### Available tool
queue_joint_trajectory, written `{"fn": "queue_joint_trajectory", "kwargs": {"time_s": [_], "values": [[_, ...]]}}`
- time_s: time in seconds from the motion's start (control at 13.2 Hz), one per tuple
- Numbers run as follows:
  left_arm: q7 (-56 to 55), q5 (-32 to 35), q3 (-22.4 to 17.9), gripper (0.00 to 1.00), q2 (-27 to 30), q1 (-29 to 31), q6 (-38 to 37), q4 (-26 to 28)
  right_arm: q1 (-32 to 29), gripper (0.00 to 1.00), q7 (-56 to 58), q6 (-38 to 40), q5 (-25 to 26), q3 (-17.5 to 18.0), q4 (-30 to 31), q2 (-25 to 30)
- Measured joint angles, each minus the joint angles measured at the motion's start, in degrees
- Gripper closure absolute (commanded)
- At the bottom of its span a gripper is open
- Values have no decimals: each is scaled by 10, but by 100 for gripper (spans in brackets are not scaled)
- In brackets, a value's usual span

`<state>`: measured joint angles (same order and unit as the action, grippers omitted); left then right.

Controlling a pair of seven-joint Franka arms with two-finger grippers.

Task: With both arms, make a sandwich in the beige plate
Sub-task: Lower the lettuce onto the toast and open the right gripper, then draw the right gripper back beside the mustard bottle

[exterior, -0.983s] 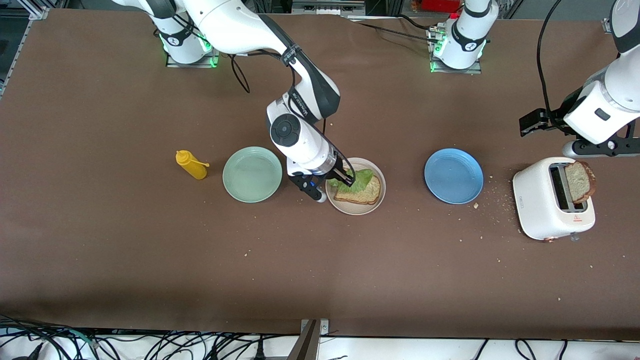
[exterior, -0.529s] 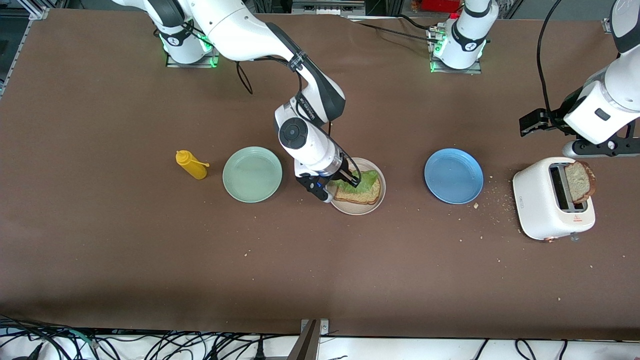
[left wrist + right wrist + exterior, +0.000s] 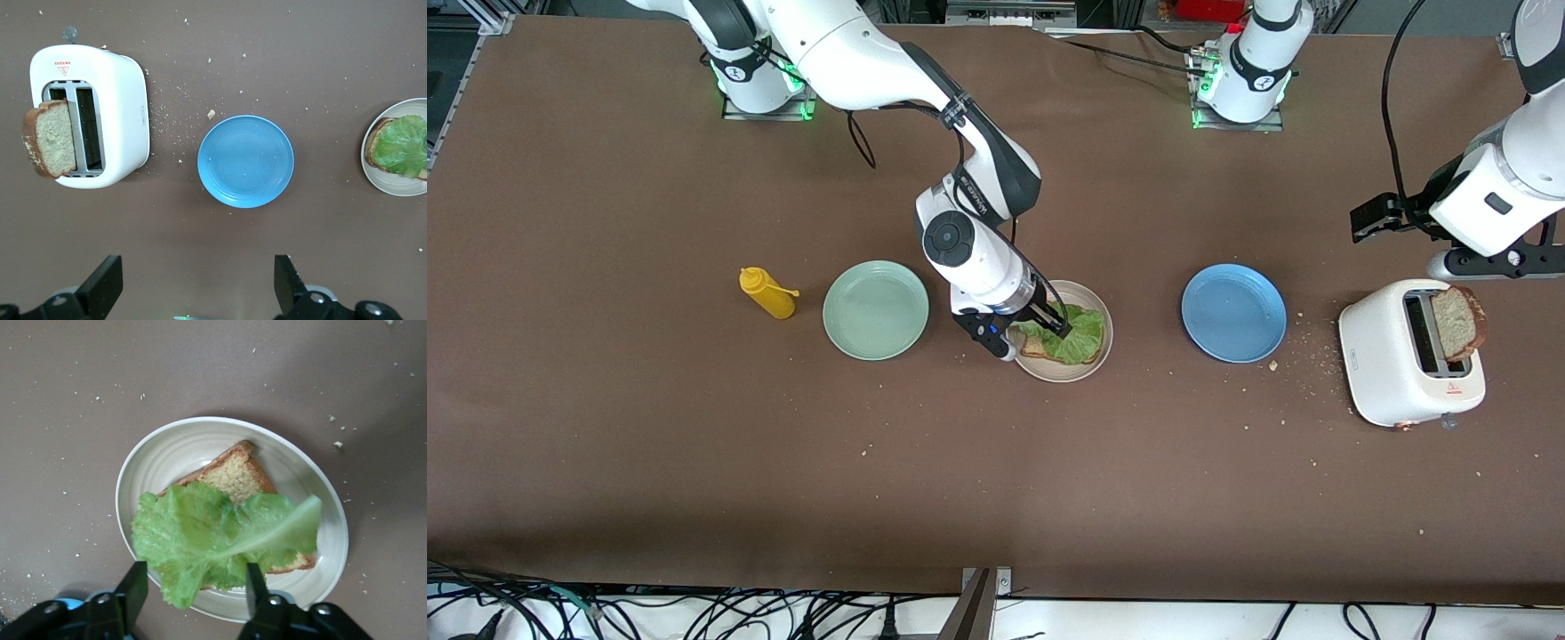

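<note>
Right wrist view shows the lettuce leaf (image 3: 220,543) lying across the bread slice (image 3: 237,477) on the beige plate (image 3: 160,460), with the right gripper (image 3: 193,587) just over it, its fingers (image 3: 133,587) spread apart on either side of the leaf's edge. One frilly end of the leaf hangs past the bread toward the plate rim, so the risk, as it looks, is that a finger catches it as the gripper lifts and drags the leaf askew or off the slice. A second risk lies at the toaster (image 3: 1396,356): the other bread slice (image 3: 1458,322) stands tilted out of its slot and could tip or crumble if gripped poorly.

On the bench, the plate sits between the green plate (image 3: 876,309) and the blue plate (image 3: 1233,312), and the right arm bends steeply down onto it. The left gripper (image 3: 193,290) hangs over the bench near the toaster at the left arm's end, fingers wide apart and empty, apparently waiting.
</note>
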<state>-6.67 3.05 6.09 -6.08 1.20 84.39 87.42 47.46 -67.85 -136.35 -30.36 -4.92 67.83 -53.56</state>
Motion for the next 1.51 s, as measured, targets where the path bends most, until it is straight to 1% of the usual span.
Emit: {"fn": "queue_joint_trajectory", "kwargs": {"time_s": [0.15, 0.23, 0.3, 0.53, 0.76, 0.91, 1.13, 1.21, 1.28, 1.44, 1.51], "values": [[0, 0, 0, 0, 0, 0, 0, 0, -1, 5, -2, 10, 0, 0, -2, 0], [0, 0, 0, 0, 0, 0, 0, 0, -1, 2, -2, 31, 0, -2, -7, 0], [0, 0, 0, 0, 0, 0, 0, 0, -3, 2, -2, 59, 0, -9, -15, 3], [0, 0, 0, 0, 0, 0, 0, 0, -34, 2, 17, 183, 1, -33, -59, 34], [0, 0, 0, 0, 0, 0, 0, 0, -85, 2, 112, 302, 5, -53, -74, 87], [0, 0, 0, 0, 0, 0, 0, 0, -103, 2, 195, 376, 14, -84, -75, 120], [0, 0, 0, 0, 0, 0, 0, 0, -106, 2, 325, 491, 22, -165, -75, 156], [0, 0, 0, 0, 0, 0, 0, 0, -107, 2, 369, 527, 33, -190, -76, 164], [0, 0, 0, 0, 0, 0, 0, 0, -108, 2, 421, 558, 58, -208, -76, 176], [0, 0, -2, 0, -1, 1, 0, 0, -108, 2, 516, 599, 130, -221, -76, 205], [0, 0, -3, 0, -1, 1, 0, 0, -108, 2, 553, 613, 154, -228, -76, 218]]}}
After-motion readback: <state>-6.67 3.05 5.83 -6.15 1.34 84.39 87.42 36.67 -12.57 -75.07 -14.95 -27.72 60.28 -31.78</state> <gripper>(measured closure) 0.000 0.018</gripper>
